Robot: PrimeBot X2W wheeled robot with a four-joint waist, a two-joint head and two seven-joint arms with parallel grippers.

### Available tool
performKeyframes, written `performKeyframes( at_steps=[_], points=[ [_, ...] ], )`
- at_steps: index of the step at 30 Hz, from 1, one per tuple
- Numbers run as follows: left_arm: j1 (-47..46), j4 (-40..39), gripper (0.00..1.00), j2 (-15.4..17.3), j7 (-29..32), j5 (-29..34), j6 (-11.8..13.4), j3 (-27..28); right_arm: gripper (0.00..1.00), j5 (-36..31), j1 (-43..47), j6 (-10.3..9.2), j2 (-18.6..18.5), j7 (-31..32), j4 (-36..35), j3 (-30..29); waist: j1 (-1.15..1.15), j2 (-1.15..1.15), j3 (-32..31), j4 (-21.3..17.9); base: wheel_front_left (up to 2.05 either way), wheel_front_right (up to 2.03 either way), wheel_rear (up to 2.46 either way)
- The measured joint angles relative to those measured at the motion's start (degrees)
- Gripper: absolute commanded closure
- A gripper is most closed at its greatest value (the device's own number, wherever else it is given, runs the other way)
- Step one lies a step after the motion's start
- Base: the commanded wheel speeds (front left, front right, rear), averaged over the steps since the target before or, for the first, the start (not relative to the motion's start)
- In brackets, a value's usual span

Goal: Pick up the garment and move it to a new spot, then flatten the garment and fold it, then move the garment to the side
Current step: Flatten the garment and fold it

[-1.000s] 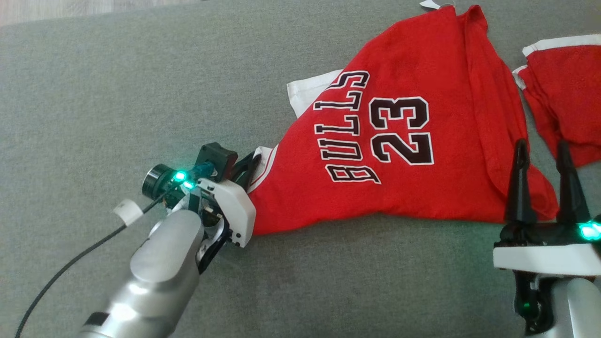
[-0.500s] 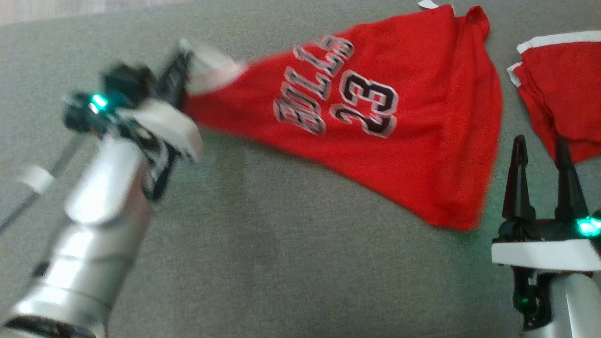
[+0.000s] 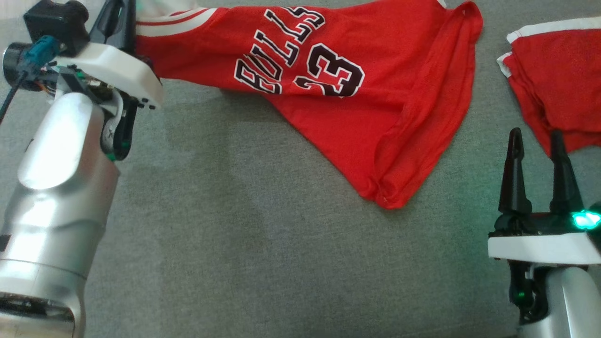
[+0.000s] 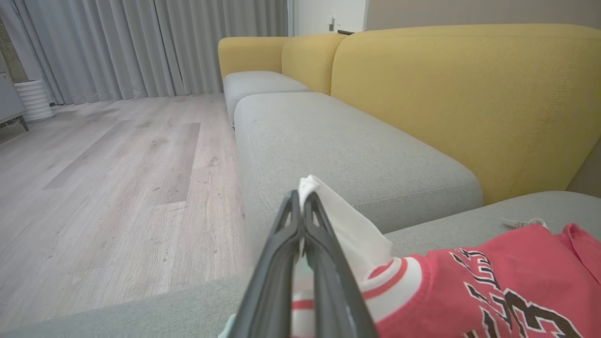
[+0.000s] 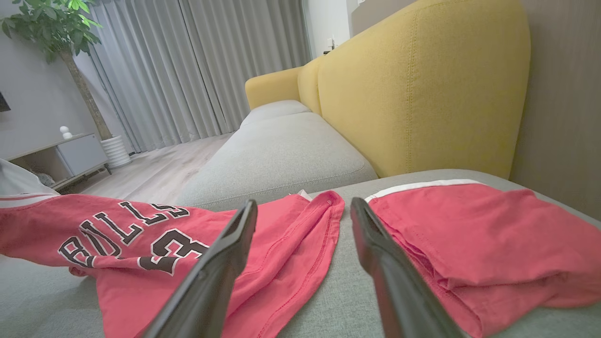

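The garment is a red jersey with "BULLS 23" in black and white, stretched across the grey cushion. My left gripper is shut on its white-trimmed end at the upper left, lifting it; in the left wrist view the left gripper pinches the white fabric of the jersey. The jersey's far end drapes down toward the lower right. My right gripper stands open at the lower right, apart from the cloth. In the right wrist view the right gripper straddles the gap between the jersey and a second red garment.
A second red garment with white trim lies at the right edge, also the second garment in the right wrist view. A yellow sofa back rises behind the cushion. Wood floor lies past the cushion's left edge.
My left gripper has swept up and to the left with the jersey's trimmed end, dragging the jersey leftward and stretching it out. The right gripper has stayed in place.
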Motion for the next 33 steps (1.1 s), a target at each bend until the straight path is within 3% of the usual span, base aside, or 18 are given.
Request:
performKeyframes(
  at_steps=[6, 13, 16, 22, 23, 25, 29, 30, 33],
  points=[
    [2.1, 1.2, 1.0, 1.3, 2.5, 0.0, -0.4, -0.6, 0.0, 0.0, 0.0, 0.0, 0.0, 0.0, 0.3, -0.2, 0.0, 0.0, -0.7, 1.2, 0.0, 0.0, 0.0],
    [7.3, 6.7, 1.0, 4.3, 12.5, 0.0, -0.1, -3.3, 0.0, -0.1, 0.0, 0.0, 0.0, -0.1, 0.8, 0.1, -0.01, 0.0, -2.1, 3.3, 0.0, 0.0, 0.0],
    [9.2, 9.0, 1.0, 5.1, 19.8, 0.0, -1.5, -5.6, 0.0, -0.1, 0.0, 0.0, 0.0, -0.1, 1.2, 0.2, -0.01, 0.0, -2.6, 4.0, 0.0, 0.0, 0.0],
    [11.0, 8.8, 1.0, 5.2, 22.9, -0.4, -1.7, -6.1, 0.0, -0.1, 0.0, 0.0, 0.0, -0.1, 1.5, 0.2, 0.0, 0.0, -3.2, 5.0, 0.0, 0.0, 0.0],
    [11.1, 8.6, 0.8, 5.2, 23.7, -1.0, -2.2, -6.4, 0.0, -0.2, 0.0, 0.0, 0.0, -0.1, 1.6, 0.3, -0.01, 0.0, -3.3, 5.2, 0.0, 0.0, 0.0],
    [11.6, 8.1, 0.69, 5.1, 25.2, -2.3, -3.4, -7.0, 0.0, -0.2, 0.1, 0.0, 0.0, -0.1, 1.8, 0.3, -0.01, 0.0, -3.7, 5.5, 0.0, 0.0, 0.0],
    [13.6, 5.4, 0.78, 5.1, 28.0, -4.6, -5.0, -8.6, 0.0, -0.7, 0.2, 0.0, 0.0, -0.1, 2.2, 0.2, -0.01, 0.0, -4.6, 6.4, 0.0, 0.0, 0.0],
    [14.0, 4.4, 1.0, 5.3, 28.7, -4.9, -5.1, -9.3, 0.0, -0.7, 0.2, 0.0, 0.0, -0.1, 2.2, 0.2, -0.01, 0.0, -4.9, 6.7, 0.0, 0.0, 0.0],
    [15.5, 0.5, 1.0, 5.8, 31.4, -7.5, -5.5, -11.6, 0.0, -0.7, 0.3, 0.0, 0.0, -0.1, 2.4, 0.2, -0.01, 0.0, -5.8, 7.5, 0.0, 0.0, 0.0]
  ],
)
